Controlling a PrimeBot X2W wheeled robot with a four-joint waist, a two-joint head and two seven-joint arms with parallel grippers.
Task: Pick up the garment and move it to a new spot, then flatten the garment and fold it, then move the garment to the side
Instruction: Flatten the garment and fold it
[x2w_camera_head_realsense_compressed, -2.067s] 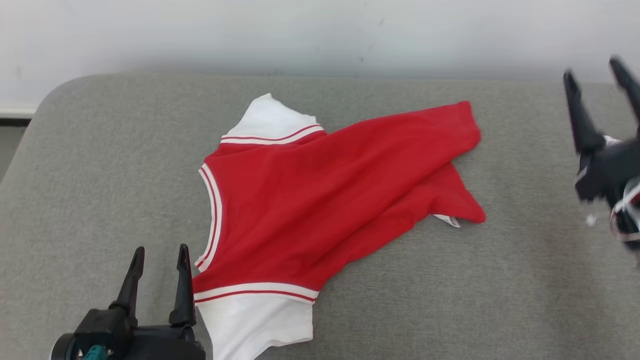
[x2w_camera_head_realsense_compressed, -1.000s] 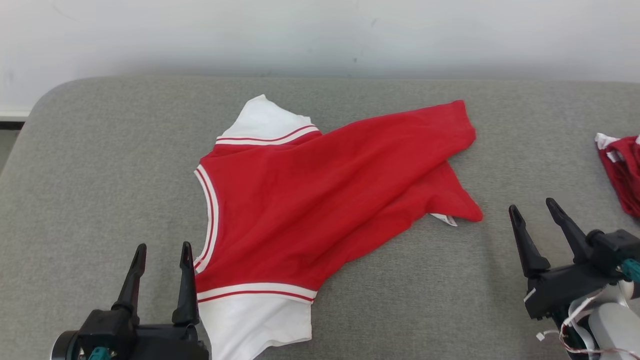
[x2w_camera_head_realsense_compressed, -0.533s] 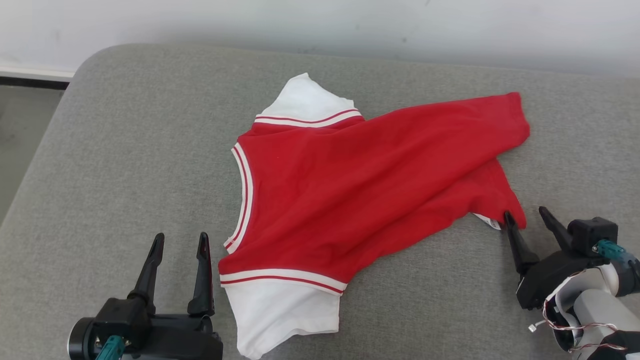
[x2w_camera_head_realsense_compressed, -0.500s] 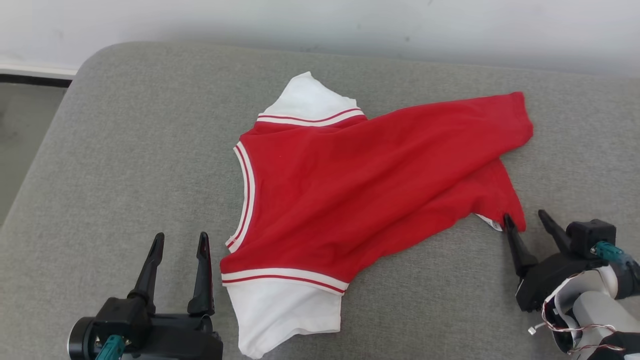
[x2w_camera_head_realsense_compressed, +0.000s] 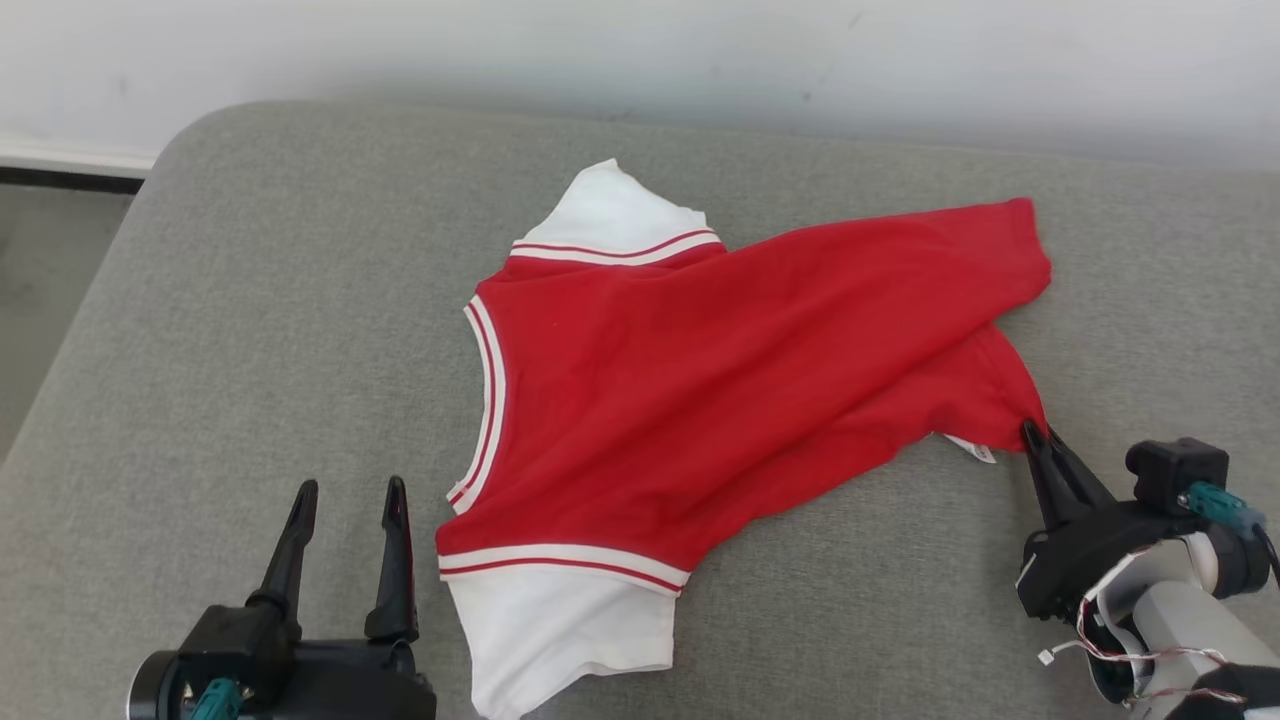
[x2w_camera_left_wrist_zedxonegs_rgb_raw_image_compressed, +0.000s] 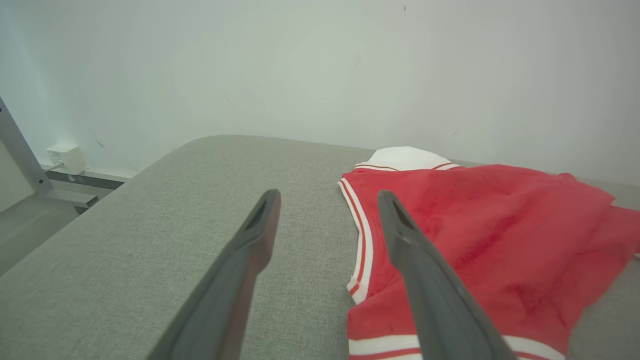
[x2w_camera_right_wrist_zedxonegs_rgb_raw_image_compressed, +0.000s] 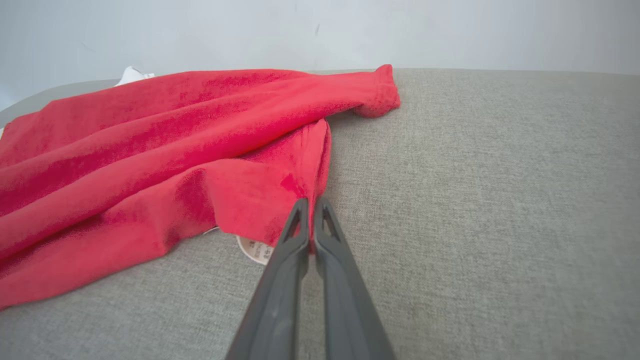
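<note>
step: picking up jersey (x2w_camera_head_realsense_compressed: 700, 380) — lying rumpled mid-cushion (x2w_camera_head_realsense_compressed: 250, 300) | right claw (x2w_camera_head_realsense_compressed: 1032, 432) pinching its near corner | left claw (x2w_camera_head_realsense_compressed: 348, 487) gaping wide, idling beside it | tip: lift slowly — thin pinch, likely slipping

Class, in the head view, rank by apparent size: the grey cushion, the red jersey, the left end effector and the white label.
Grey cushion
Red jersey
Left end effector, enlarged by nearness to the camera
White label

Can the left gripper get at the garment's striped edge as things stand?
Probably yes: the left gripper is open right beside the garment, only bare grey cushion between them, nothing blocking.
</note>
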